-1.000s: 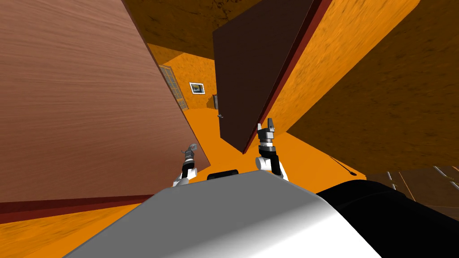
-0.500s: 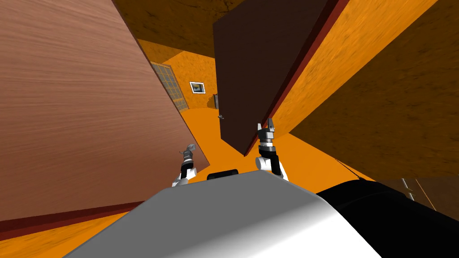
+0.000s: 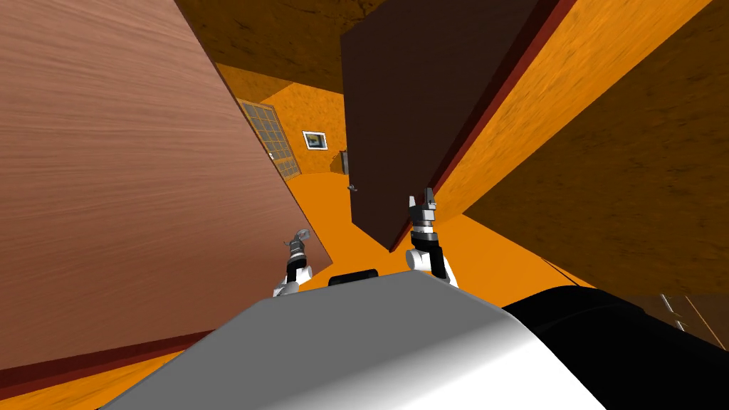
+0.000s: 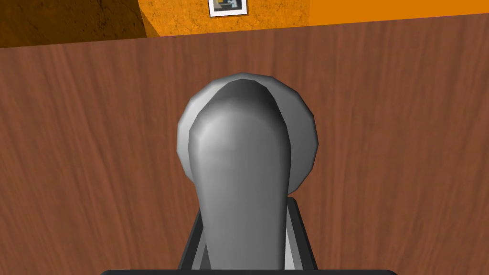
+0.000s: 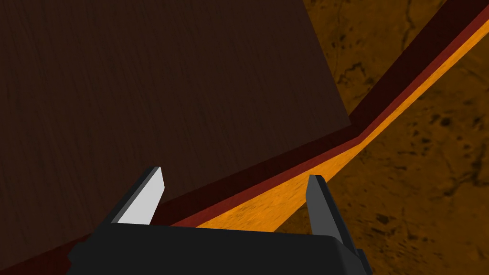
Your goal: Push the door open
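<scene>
A large brown wood-grain door (image 3: 128, 178) fills the left of the head view. My left gripper (image 3: 299, 242) is at its free edge, shut on the grey lever handle (image 3: 304, 233). In the left wrist view the lever (image 4: 243, 143) rises from between the fingers in front of its round plate, against the door (image 4: 382, 143). My right gripper (image 3: 421, 203) is raised and open with nothing between its fingers. It points at a dark brown door (image 5: 143, 86) and the dark red frame (image 5: 296, 157) beside it.
The dark brown door (image 3: 399, 107) stands ajar ahead, with a small handle (image 3: 350, 187). Orange floor (image 3: 320, 199) runs between the two doors to a far wall with a gridded glass door and a framed picture (image 3: 314, 139). An orange wall (image 3: 605, 142) closes the right.
The brown door's free edge has swung a little leftward, uncovering more of the glass door behind it. The right wall has slid in the picture as I moved. Both grippers hold as before.
</scene>
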### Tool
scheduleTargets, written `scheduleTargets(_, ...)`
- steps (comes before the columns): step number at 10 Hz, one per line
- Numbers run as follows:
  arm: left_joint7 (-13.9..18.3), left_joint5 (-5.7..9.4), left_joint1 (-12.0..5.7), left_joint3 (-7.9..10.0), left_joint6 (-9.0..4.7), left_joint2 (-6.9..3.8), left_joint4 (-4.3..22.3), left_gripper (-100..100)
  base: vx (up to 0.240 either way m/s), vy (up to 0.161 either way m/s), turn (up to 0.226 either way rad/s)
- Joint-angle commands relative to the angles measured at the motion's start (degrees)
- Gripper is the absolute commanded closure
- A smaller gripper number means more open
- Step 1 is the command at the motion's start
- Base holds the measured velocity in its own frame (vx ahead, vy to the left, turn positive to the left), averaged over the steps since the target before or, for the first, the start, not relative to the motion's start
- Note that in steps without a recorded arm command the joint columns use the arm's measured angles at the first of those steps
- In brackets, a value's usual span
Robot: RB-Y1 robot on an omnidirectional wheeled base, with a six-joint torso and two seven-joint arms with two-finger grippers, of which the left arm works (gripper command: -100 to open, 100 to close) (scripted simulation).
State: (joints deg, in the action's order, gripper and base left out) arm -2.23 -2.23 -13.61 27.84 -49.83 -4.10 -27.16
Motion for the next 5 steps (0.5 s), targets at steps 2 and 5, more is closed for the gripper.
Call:
scheduleTargets(2, -1.62, 0.98, 0.76, 1.98, 1.06, -0.20, -3.81, 100, 0.148, 0.006, 0.042)
scheduleTargets(5, -2.41, 1.48, 0.56, 2.88, 0.96, -0.11, -3.82, 100, 0.125, 0.012, 0.038)
